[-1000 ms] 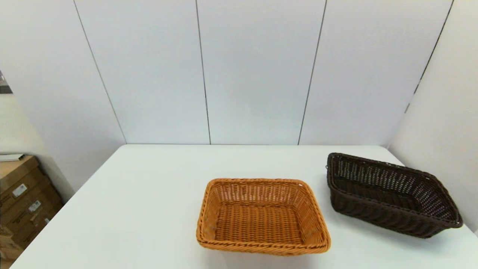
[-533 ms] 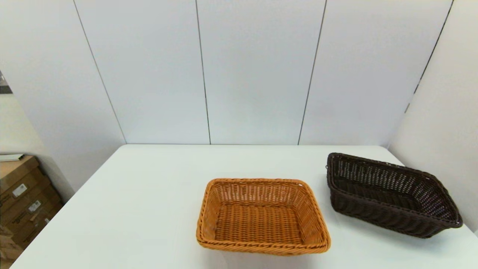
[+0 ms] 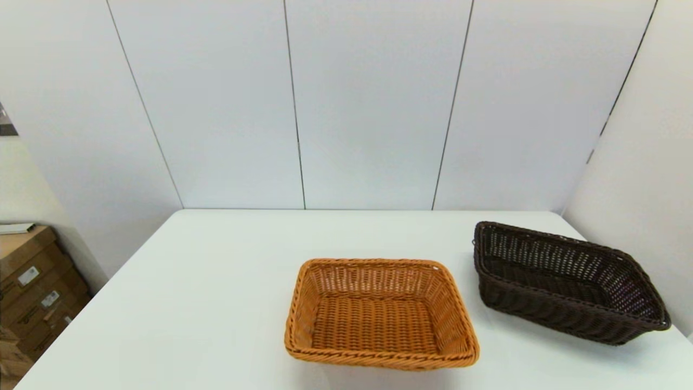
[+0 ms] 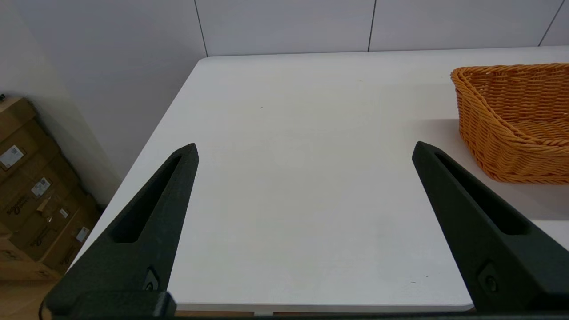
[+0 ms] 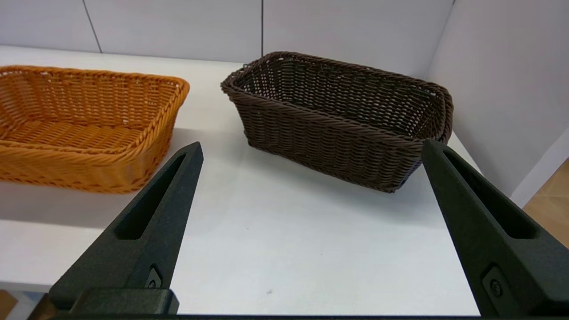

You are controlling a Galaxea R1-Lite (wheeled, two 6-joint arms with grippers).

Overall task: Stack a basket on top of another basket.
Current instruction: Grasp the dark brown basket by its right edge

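White table [image 3: 216, 303] (baskets [image 3: 568, 281] apart)

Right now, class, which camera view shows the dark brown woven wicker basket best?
The right wrist view: the dark brown woven wicker basket is whole and close, weave and rim clear. The head view shows it whole but farther off. The left wrist view does not show it.

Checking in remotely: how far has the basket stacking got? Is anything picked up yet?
Nothing is done yet. The dark brown basket sits on the white table to the right of the orange-tan basket, apart from it, both empty. Nothing is in hand: the right gripper is open, short of the dark basket, and the left gripper is open over bare table. Left to do: grasp, lift and set the dark basket into the orange-tan one.
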